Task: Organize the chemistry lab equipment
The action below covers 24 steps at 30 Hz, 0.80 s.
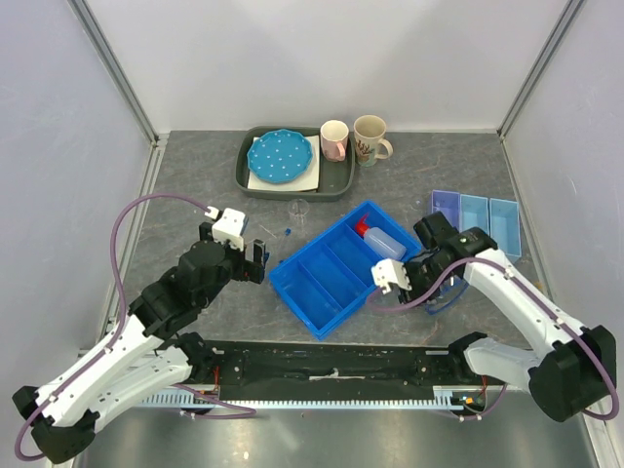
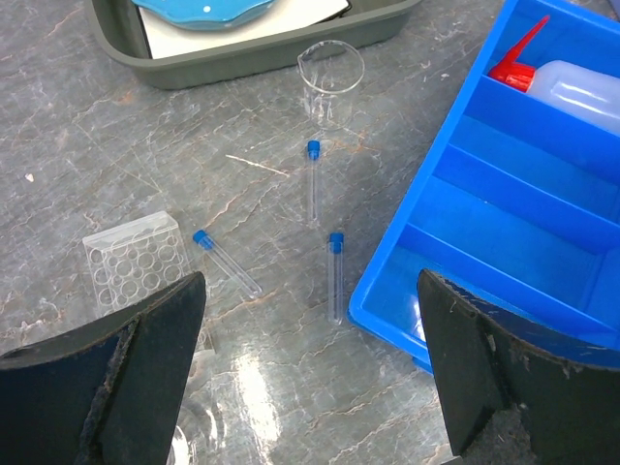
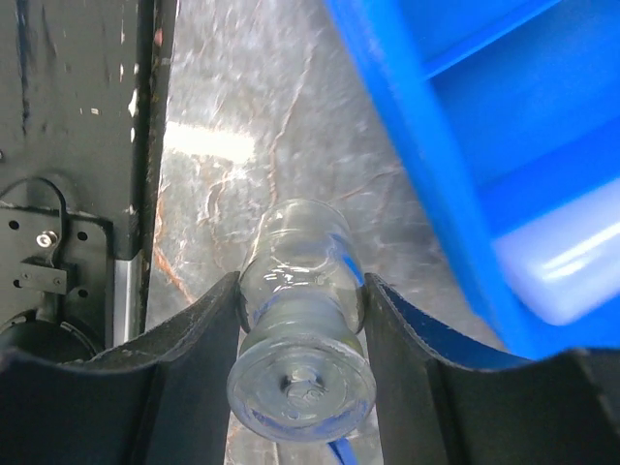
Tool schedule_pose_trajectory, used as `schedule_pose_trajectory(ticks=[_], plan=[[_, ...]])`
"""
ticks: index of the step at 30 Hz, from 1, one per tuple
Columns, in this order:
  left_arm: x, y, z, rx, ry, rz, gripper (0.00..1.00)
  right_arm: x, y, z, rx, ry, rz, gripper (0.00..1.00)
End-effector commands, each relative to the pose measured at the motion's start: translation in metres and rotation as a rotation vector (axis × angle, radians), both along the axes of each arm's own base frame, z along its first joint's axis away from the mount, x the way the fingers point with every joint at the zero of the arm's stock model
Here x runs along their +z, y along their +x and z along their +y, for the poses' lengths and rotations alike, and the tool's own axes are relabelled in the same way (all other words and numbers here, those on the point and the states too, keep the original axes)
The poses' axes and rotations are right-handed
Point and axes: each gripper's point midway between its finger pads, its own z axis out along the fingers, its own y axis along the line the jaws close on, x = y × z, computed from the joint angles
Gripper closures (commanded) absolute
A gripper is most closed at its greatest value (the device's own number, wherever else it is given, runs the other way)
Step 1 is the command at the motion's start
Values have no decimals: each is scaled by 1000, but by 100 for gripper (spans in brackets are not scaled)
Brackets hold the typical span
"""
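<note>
Right wrist view: small clear glass flask [image 3: 300, 387] is clamped by right gripper [image 3: 302, 291] beside near right wall of blue compartmented plastic tray [image 3: 504, 126]. Left gripper [image 2: 310, 291] is held spread above blue-capped clear vials [image 2: 311, 184]. Placement judged underway; lift over wall is needed.

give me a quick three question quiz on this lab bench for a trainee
1. True or false: the left gripper is shut on something.
2. Where does the squeeze bottle lie? A) in the grey tray B) in the blue organizer C) on the bare table
3. Fill in: the right gripper is shut on a small glass ____.

Key
1. False: it is open and holds nothing.
2. B: it lies in an end compartment of the blue organizer.
3. flask, pinched between both fingers.
</note>
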Motion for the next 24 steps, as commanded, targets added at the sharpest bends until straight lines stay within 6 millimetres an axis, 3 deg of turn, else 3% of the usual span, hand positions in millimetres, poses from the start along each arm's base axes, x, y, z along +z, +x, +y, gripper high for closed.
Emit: schedule_pose_trajectory(ticks=[1, 5, 6, 9, 15, 17, 24], plan=[[5, 5, 4, 18, 37, -23, 4, 58, -1, 27, -4, 143, 38, 66], [1, 7, 4, 22, 49, -14, 4, 90, 16, 46, -33, 219, 23, 66], [1, 7, 4, 24, 51, -12, 4, 102, 31, 54, -44, 250, -22, 66], [-1, 8, 4, 23, 58, -5, 4, 108, 66, 69, -71, 272, -69, 65], [-4, 9, 6, 36, 69, -1, 4, 79, 120, 96, -71, 203, -120, 63], [-4, 9, 7, 44, 71, -2, 4, 64, 128, 107, -50, 176, -117, 62], [-4, 9, 8, 49, 75, -3, 4, 23, 150, 115, -57, 61, -118, 61]])
